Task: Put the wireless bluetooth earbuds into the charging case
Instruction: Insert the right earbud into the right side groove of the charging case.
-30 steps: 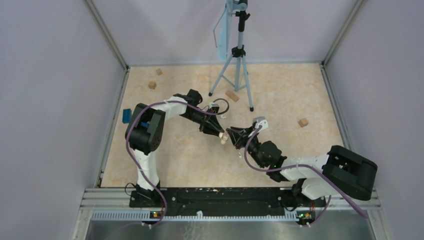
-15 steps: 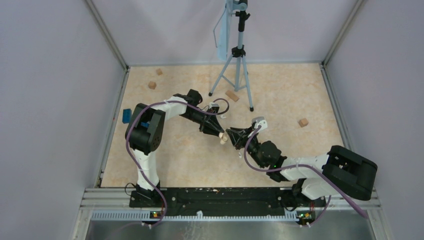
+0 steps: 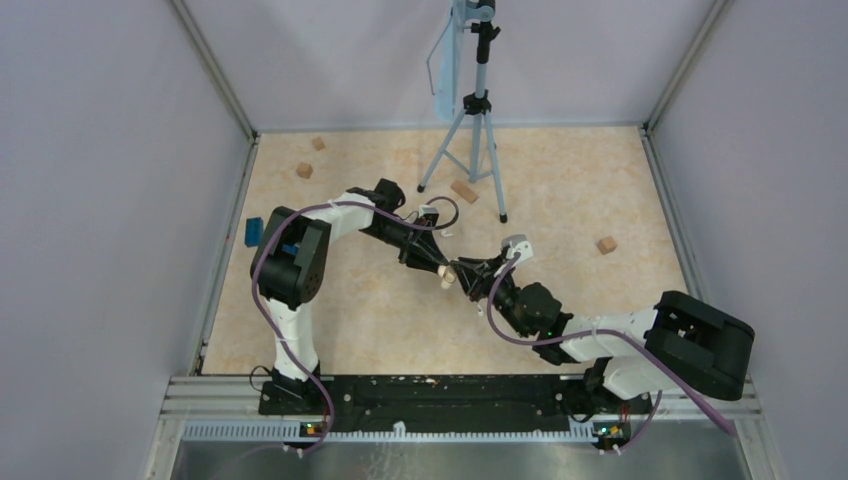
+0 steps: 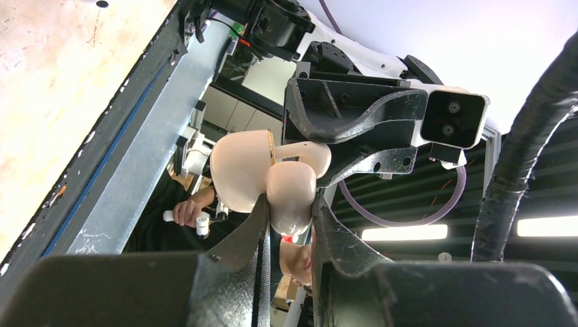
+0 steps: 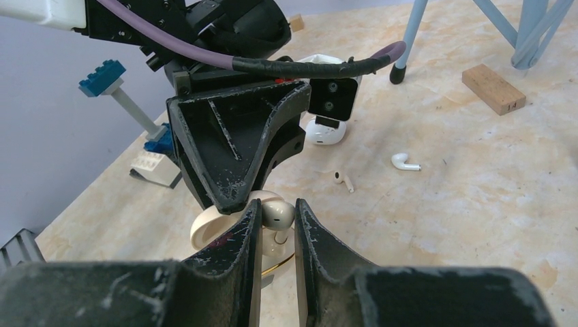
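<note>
The cream charging case (image 4: 238,170) hangs above the table with its lid open, and my left gripper (image 4: 290,208) is shut on the lid. My right gripper (image 5: 277,208) is shut on a cream earbud (image 5: 278,213) whose stem points down into the case (image 5: 202,230). The two grippers meet tip to tip at mid-table, left gripper (image 3: 438,267) against right gripper (image 3: 463,276). Two more white earbuds (image 5: 406,162) (image 5: 344,180) lie loose on the table beyond.
A white closed case (image 5: 324,131) sits behind the left gripper. A tan wooden block (image 5: 493,88) and the tripod legs (image 3: 470,150) stand further back. Blue and white toy bricks (image 5: 146,153) lie at the left. More wooden blocks (image 3: 606,244) (image 3: 304,170) are scattered about.
My right gripper has edged slightly left, closer to the case held by the left gripper. The left arm has stayed put.
</note>
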`<control>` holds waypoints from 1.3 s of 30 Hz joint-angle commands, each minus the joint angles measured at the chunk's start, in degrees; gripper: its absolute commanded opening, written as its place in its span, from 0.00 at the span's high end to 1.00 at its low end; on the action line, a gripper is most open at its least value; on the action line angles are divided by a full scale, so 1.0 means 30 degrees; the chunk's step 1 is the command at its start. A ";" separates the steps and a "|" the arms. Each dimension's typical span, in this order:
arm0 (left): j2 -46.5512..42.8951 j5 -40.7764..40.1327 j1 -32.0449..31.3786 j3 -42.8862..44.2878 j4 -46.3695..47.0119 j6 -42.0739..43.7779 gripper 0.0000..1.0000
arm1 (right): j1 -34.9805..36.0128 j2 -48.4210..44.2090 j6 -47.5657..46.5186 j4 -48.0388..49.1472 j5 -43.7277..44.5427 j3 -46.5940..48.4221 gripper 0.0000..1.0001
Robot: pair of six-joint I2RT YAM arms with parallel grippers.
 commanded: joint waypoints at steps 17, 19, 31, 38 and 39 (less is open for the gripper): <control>0.0114 0.0706 -0.0015 0.0467 -0.0030 0.0040 1.00 | 0.0972 -0.0107 0.0272 0.0336 -0.0062 -0.0582 0.94; 0.0140 0.0706 -0.0015 0.0472 -0.0030 0.0040 1.00 | 0.1076 -0.0176 0.0374 0.0189 -0.0064 -0.0651 0.93; 0.0073 0.0620 -0.0015 0.0417 -0.0081 0.0119 1.00 | 0.1216 -0.0510 0.0364 0.0178 0.0595 -0.0491 0.68; 0.0100 0.0604 -0.0014 0.0302 -0.0399 0.0546 1.00 | 0.1238 -0.2554 0.0276 -0.1800 0.1525 0.0241 0.28; 0.0117 0.0587 -0.0015 0.0304 -0.0439 0.0579 1.00 | 0.1212 -0.3101 0.0208 -0.2257 0.1850 0.0313 0.22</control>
